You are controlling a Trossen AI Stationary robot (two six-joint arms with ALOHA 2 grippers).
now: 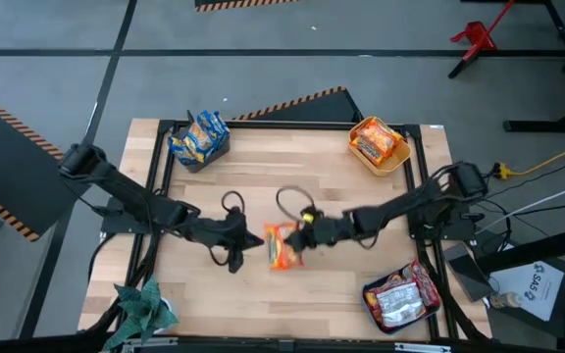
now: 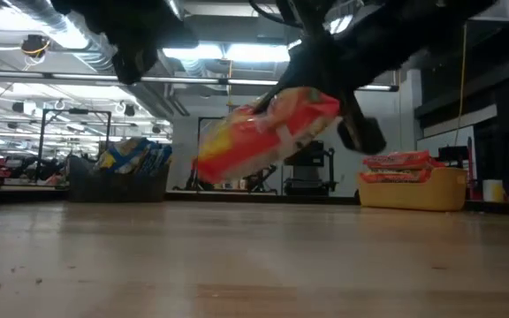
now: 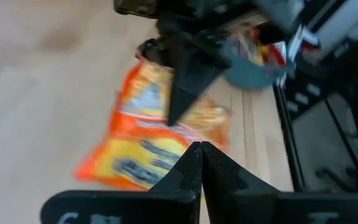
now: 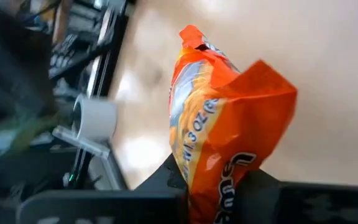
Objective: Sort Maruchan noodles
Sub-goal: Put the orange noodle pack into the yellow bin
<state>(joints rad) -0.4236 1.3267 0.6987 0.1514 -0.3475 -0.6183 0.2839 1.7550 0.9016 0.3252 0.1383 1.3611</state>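
Note:
An orange-and-yellow Maruchan noodle packet (image 1: 282,246) hangs above the middle of the table and also shows in the low view (image 2: 268,132). My right gripper (image 1: 308,233) comes from the table's right and is shut on it. My left gripper (image 1: 247,238) is shut and stands just off the packet's left edge; its closed fingertips (image 3: 201,154) point at the packet (image 3: 142,155). I cannot tell whether they touch it. My right gripper pinches the packet's right end (image 4: 219,177) between its two fingers (image 4: 166,180), coming roughly level from the table's right. The packet is lifted clear of the table and tilted, its left end (image 2: 212,159) lower than the held end.
A grey bin (image 1: 202,155) with blue-and-yellow packets stands at the far left. A yellow bin (image 1: 400,157) with orange packets stands at the far right. A teal bin (image 1: 373,306) with silver-and-red packets stands at the near right. Bare wood lies around the packet.

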